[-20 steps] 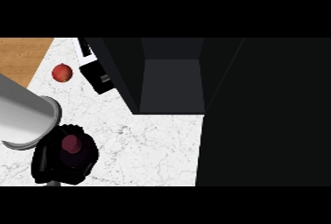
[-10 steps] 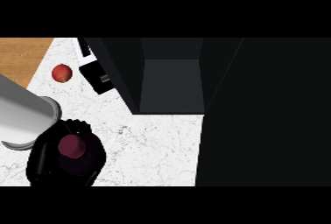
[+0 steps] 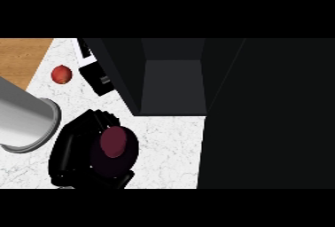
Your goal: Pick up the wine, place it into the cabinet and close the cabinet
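Note:
The wine bottle shows from above as a dark red cap on a dark round body, over the white marble counter at the lower left. My left hand is shut on it, black fingers curled round its left and lower sides, and the hand comes in from the bottom edge. The dark cabinet stands open above and to the right of the bottle, its grey inside in view. My right hand does not show.
A wide dark panel, apparently the cabinet's open door, fills the right side. A small red round fruit and a black boxy object lie on the counter left of the cabinet. A wooden surface borders the far left.
My left hand has carried the wine bottle up and to the right, nearer the cabinet's opening; bottle and hand now look larger in the view.

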You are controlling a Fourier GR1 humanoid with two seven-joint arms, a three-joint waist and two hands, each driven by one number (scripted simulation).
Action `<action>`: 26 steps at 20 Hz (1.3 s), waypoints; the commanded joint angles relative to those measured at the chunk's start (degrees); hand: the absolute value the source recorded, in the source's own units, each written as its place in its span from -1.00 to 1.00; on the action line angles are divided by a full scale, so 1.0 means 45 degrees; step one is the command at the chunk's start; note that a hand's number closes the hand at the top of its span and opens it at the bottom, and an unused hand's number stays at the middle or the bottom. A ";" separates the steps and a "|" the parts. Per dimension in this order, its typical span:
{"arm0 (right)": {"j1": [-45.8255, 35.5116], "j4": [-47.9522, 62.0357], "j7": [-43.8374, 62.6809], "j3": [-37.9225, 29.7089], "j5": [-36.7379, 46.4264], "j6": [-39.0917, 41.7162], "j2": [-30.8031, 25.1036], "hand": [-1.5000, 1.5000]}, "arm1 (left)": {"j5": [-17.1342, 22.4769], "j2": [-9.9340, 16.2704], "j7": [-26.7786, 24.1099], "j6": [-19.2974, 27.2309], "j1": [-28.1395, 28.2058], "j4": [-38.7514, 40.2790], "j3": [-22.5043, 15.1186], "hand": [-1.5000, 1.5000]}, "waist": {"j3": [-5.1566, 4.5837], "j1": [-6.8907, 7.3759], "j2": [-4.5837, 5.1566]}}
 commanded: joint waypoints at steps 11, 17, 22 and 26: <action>0.0201 -0.1465 0.0889 -0.0871 -0.2039 0.0095 -0.0245 -1.00 | -0.0587 -0.0161 0.2566 0.5991 -0.4602 0.0811 -0.3655 1.00 | 0.0001 -0.0106 0.0004; 0.0540 -0.1121 0.0196 -0.0768 -0.1629 0.0211 -0.0047 -1.00 | -0.0376 -0.0161 0.1483 0.6686 -0.5050 0.2203 -0.3643 1.00 | -0.0003 -0.0051 0.0020; 0.0920 -0.1093 -0.0237 -0.0085 -0.1312 0.0439 0.0141 -1.00 | -0.0096 -0.0161 0.1093 0.7443 -0.6820 0.4247 -0.3469 1.00 | -0.0003 -0.0154 0.0041; 0.1566 -0.1570 -0.0301 -0.0930 -0.2048 0.0809 -0.0253 -1.00 | -0.0794 -0.0161 0.1834 0.8426 -0.6981 0.3699 -0.4041 1.00 | 0.0004 -0.0125 0.0004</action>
